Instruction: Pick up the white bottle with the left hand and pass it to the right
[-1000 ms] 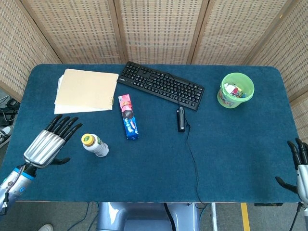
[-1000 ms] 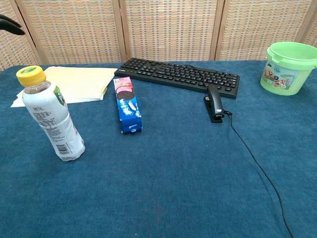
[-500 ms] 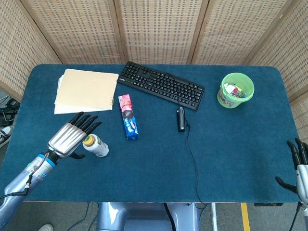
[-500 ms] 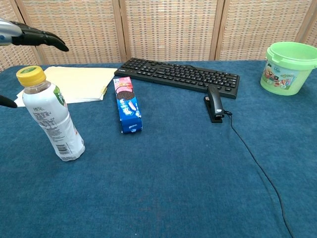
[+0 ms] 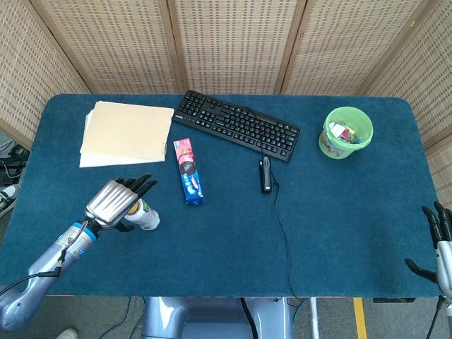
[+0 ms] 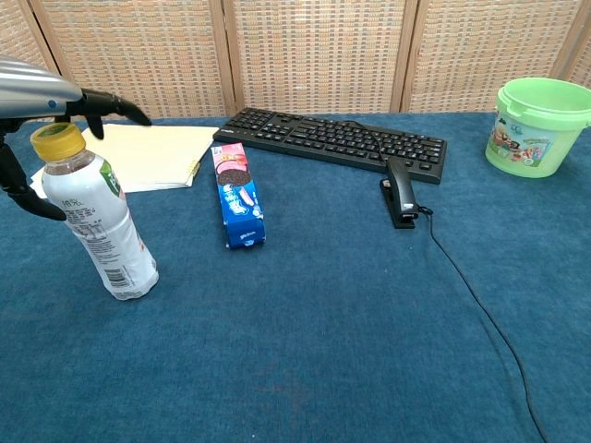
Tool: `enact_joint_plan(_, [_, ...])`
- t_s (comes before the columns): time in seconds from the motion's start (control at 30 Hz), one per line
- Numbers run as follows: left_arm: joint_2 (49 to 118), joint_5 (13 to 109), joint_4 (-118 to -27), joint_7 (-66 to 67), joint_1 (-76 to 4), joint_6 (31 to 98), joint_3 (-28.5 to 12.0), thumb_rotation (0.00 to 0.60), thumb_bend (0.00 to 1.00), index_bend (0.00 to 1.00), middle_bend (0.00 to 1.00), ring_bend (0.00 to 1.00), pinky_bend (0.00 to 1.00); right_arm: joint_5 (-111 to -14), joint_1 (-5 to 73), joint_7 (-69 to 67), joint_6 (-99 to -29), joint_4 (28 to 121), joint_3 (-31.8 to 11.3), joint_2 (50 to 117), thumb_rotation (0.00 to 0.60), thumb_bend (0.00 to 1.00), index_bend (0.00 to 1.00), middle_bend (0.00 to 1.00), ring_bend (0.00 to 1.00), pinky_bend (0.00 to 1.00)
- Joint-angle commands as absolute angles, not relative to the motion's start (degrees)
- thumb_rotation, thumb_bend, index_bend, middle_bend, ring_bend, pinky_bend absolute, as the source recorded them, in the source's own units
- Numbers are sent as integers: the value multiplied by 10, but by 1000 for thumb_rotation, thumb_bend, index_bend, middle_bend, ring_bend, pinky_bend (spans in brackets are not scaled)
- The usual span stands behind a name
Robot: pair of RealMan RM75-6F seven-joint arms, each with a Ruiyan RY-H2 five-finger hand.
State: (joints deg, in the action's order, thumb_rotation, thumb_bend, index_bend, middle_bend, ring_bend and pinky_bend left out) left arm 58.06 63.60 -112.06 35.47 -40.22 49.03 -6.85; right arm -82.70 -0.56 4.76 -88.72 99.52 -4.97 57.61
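Observation:
The white bottle with a yellow cap stands upright on the blue table at the near left; in the head view the bottle is partly covered by my left hand. That hand hovers over the cap with its fingers spread, and its thumb hangs down on the bottle's left side. In the chest view the left hand sits just above and behind the cap, holding nothing. My right hand stays at the table's near right edge, fingers apart and empty.
A blue cookie pack lies right of the bottle. Cream folders lie at the back left, a black keyboard at the back centre with a black stapler and a cable before it. A green bucket stands at the back right.
My left hand has moved right and forward, from left of the bottle to over its cap. The bottle and my right hand have not moved.

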Motion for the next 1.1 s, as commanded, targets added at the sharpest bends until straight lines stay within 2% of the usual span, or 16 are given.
enact_joint_plan(0.03, [590,624,-1115,357,-409,495,-63,600,38,236,232,340,446,-826,-5,48,-887,995,-50,576,600,0,57,0,0,0])
enact_joint_plan(0.13, [596,619,-1110,365,-412,504,-59,600,139,332,307,383,484,-826,-6,48,-888,996,-50,576,600,0,57,0,0,0])
enact_joint_plan(0.23, [601,610,-1108,367,-414,508,-56,600,313,466,401,435,522,-825,-6,47,-888,995,-51,576,600,0,57,0,0,0])
enact_joint_plan(0.3, [603,605,-1108,366,-415,510,-54,600,407,518,430,459,538,-824,-6,47,-888,995,-51,576,600,0,57,0,0,0])
enact_joint_plan(0.43, [603,597,-1110,367,-418,516,-48,600,622,556,445,471,581,-822,-6,46,-889,996,-52,576,600,0,57,0,0,0])
enact_joint_plan(0.47, [603,596,-1110,366,-419,518,-48,600,644,558,446,471,591,-822,-6,45,-888,995,-52,576,600,0,57,0,0,0])
enact_joint_plan(0.6, [597,600,-1118,351,-417,532,-52,600,674,575,459,472,602,-822,-6,43,-886,996,-52,575,600,0,57,0,0,0])
enact_joint_plan(0.87, [540,616,-1172,317,-423,549,-80,600,683,586,469,479,603,-812,5,0,-856,1002,-54,567,600,0,53,0,0,0])
enact_joint_plan(0.97, [513,608,-1202,308,-435,555,-104,600,682,597,477,488,608,-809,23,-49,-819,1010,-59,551,600,0,43,0,0,0])
enact_joint_plan(1.1, [500,583,-1239,297,-467,559,-147,600,681,605,482,495,612,-816,74,-214,-731,1025,-76,518,600,0,35,0,0,0])
